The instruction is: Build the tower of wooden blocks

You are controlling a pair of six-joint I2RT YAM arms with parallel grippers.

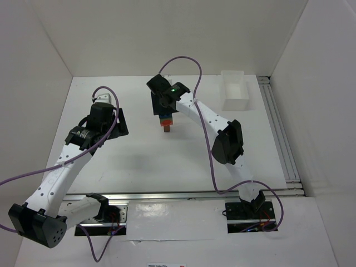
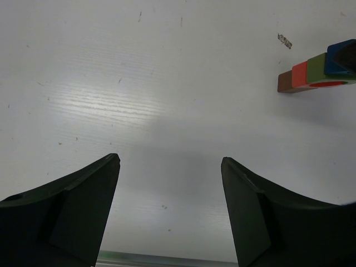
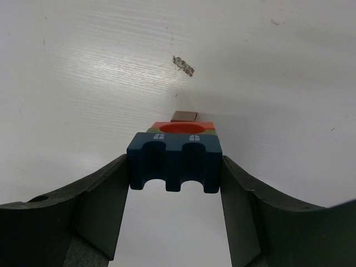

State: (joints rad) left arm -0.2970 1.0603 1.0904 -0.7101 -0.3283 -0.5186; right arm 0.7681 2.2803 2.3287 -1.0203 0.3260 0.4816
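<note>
The tower stands mid-table: a brown base, a red piece, a green sliver and a blue notched block on top. My right gripper is above the tower, shut on the blue block, with a finger against each side. It hides the top of the tower in the top view. In the left wrist view the tower is at the upper right. My left gripper is open and empty over bare table, left of the tower.
A white rectangular bin stands at the back right. A metal rail runs along the table's right side. A small scuffed scrap lies just beyond the tower. White walls enclose the table.
</note>
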